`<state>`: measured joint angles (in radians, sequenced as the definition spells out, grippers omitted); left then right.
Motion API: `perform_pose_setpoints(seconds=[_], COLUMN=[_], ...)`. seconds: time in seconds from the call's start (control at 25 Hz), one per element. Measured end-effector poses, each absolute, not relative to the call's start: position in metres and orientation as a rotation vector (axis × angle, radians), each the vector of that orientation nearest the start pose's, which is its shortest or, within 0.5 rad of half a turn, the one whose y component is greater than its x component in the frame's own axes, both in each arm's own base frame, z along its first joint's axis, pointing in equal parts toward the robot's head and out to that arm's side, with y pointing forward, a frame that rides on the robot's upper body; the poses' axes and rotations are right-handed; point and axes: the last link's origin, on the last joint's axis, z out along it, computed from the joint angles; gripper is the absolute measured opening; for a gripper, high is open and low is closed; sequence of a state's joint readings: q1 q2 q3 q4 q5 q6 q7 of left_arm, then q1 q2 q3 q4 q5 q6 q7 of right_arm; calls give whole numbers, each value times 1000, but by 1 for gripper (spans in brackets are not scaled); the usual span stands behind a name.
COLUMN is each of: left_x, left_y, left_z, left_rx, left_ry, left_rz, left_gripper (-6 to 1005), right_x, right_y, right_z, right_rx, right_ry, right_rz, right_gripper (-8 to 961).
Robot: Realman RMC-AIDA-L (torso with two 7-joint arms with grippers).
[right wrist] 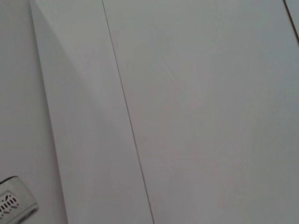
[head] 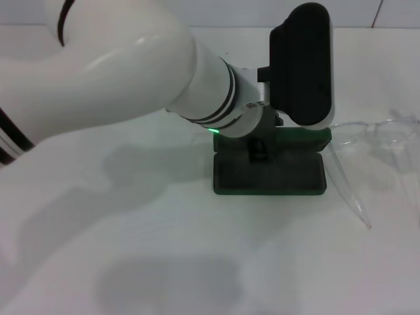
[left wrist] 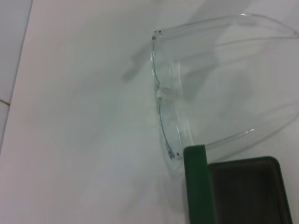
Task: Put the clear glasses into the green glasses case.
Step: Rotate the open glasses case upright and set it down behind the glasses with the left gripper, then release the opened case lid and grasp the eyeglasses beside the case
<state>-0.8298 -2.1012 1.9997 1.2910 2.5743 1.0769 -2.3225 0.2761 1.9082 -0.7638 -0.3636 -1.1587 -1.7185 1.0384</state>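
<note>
The green glasses case [head: 269, 176] lies open in the middle of the white table, its dark lining facing up. My left arm reaches across from the left, and my left gripper [head: 260, 151] hangs just over the case's back edge. The clear glasses [head: 384, 138] rest on the table just right of the case, temples unfolded, and one long temple [head: 348, 187] runs toward the front. The left wrist view shows the clear glasses [left wrist: 169, 112] lying apart from the gripper beside a corner of the green glasses case [left wrist: 195, 186]. My right gripper is out of view.
The white table [head: 164, 262] spreads around the case, and its far edge meets a pale wall. The right wrist view holds only plain white panels with a thin seam [right wrist: 126, 116] and a small white slotted part [right wrist: 11, 203] at one corner.
</note>
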Motion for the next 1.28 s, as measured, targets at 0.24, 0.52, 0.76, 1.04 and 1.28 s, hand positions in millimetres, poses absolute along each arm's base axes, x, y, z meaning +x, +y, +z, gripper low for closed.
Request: perform_pose_setpoints(seconds=[0.24, 0.52, 0.76, 1.04, 1.28], left_x=[-46, -19, -12, -75, -156], left_y=[343, 331, 314, 308, 308], left_z=[-111, -68, 6, 93, 109], left_rx=[-2729, -2687, -2638, -2494, -2445], left_ry=[441, 328, 81, -206, -402], left_rz=[436, 193, -224, -770, -1012], left_gripper=[408, 406, 405, 380, 331], right_x=[325, 319, 301, 268, 233], right_y=[276, 284, 304, 320, 348], right_z=[101, 114, 135, 172, 196], right_rx=[-2012, -2128, -2365, -2482, -2639], right_ry=[465, 423, 412, 416, 412], right_rz=[1233, 1157, 906, 654, 289], right_gripper=[850, 849, 848, 845, 840])
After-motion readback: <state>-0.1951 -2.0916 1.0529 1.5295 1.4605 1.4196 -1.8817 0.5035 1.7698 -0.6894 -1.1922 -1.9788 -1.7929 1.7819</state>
